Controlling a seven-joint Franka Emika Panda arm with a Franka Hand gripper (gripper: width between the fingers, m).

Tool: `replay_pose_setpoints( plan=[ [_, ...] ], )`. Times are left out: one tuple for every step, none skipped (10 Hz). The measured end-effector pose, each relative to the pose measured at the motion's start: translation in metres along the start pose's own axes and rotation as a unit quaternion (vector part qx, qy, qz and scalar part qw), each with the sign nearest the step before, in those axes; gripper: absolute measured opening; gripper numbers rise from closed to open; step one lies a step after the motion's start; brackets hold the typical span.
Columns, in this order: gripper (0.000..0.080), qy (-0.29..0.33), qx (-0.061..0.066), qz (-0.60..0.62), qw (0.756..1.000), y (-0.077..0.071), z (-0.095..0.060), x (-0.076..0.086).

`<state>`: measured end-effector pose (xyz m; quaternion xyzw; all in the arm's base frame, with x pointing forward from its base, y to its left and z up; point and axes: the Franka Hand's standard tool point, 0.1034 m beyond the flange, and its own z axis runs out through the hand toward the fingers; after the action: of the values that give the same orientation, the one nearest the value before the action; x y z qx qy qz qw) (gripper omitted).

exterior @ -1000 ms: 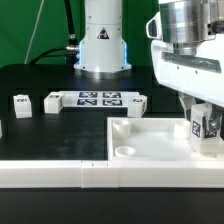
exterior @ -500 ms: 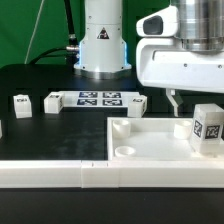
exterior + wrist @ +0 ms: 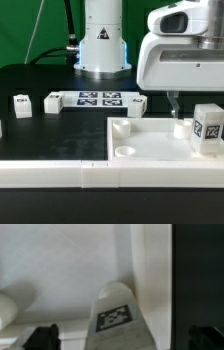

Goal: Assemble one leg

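So there's a black table [image 3: 40, 80] with the big white robot arm [image 3: 180, 55] hanging over the exterior view's right side. Under it lies a large white square plastic panel [image 3: 150, 140], with a round socket [image 3: 124, 150] showing in its near corner. Behind that, flat on the table, is the marker board [image 3: 97, 100].

The leg [image 3: 207, 128], a short chunky white plastic post, stands upright at the panel's corner on the exterior view's right, with its black-and-white tag facing the camera. Can't tell if it's actually seated in a socket there.

Two small white tagged blocks [image 3: 22, 103] sit on the table well off to the exterior view's left.

The gripper [image 3: 124, 338] is spread wide with nothing in it. In the wrist view the dark fingertips [image 3: 45, 336] sit well apart on either side of the leg, not touching it.
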<state>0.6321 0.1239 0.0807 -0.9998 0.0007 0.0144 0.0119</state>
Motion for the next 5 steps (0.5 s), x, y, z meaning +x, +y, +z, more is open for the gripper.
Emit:
replay_pose_setpoints(
  plan=[
    [0.0649, 0.002, 0.000, -0.033, 0.999, 0.0013, -0.0008, 0.0010],
    [0.0649, 0.001, 0.000, -0.043, 0.999, 0.0016, 0.0005, 0.0004],
    [0.0649, 0.001, 0.000, -0.039, 0.999, 0.0014, 0.0006, 0.0003],
    [0.0515, 0.001, 0.000, -0.040, 0.999, 0.0015, 0.0006, 0.0003],
    [0.0515, 0.001, 0.000, -0.040, 0.999, 0.0015, 0.0007, 0.0003]
  ],
)
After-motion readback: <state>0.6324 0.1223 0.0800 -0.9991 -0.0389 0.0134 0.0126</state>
